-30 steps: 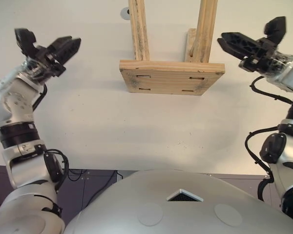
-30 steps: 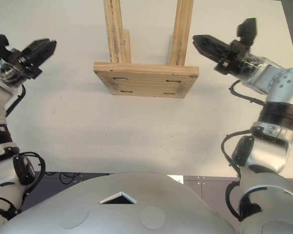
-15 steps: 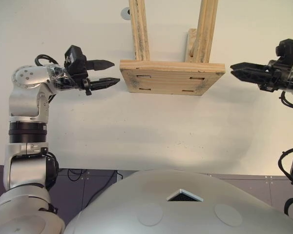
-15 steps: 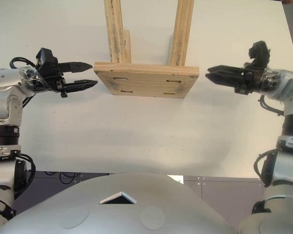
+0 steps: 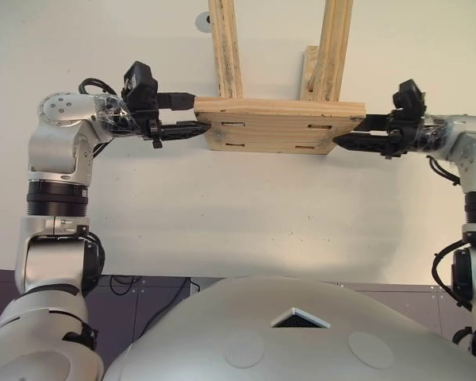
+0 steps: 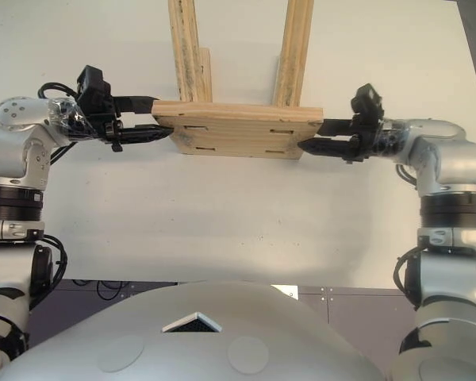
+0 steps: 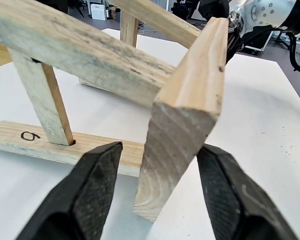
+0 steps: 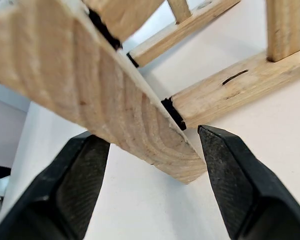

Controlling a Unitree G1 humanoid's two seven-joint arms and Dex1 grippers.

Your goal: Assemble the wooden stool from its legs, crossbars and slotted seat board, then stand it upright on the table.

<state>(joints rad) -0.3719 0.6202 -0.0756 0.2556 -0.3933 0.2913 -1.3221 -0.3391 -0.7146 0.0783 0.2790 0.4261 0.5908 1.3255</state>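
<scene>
Arms bent inward at both ends of the seat (image 5: 278, 125).
Left claw (image 5: 184, 116) and right claw (image 5: 351, 131) straddled its edges, fingers apart; worktop (image 5: 222, 214) spread wide on the near side.

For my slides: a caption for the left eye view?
Left tool and right tool straddle opposite ends of the seat board.
</scene>
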